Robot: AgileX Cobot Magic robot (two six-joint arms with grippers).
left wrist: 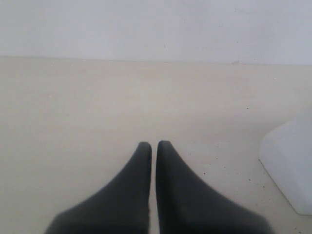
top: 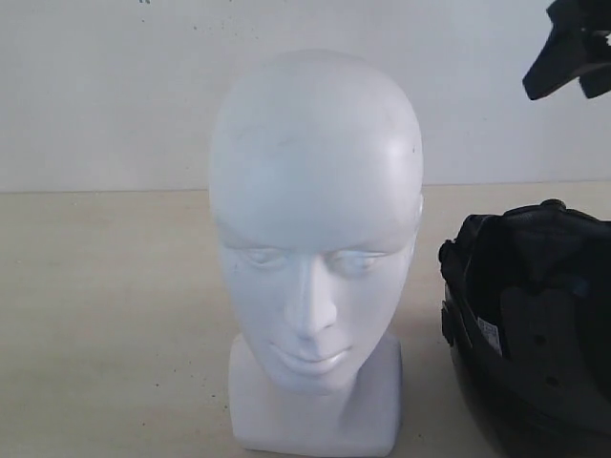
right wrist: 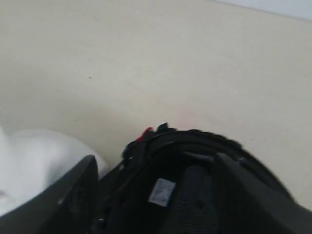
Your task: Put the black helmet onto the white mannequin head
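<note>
Padding faces upward on the black helmet (top: 535, 334), which lies inverted on the table (top: 105, 315) at four o'clock from the white mannequin head (top: 315, 219), so its rim offers an edge to pinch. Right gripper (right wrist: 155, 158) hangs above it, jaws spread wide (apparently holding nothing, though the wrist view is blurred). Left gripper (left wrist: 154, 144) sits low near the mannequin, jaws together, likely keeping clear.

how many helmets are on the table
1. The black helmet lies inside-up on the table, right of the white mannequin head in the exterior view; its far side is cropped.
</note>
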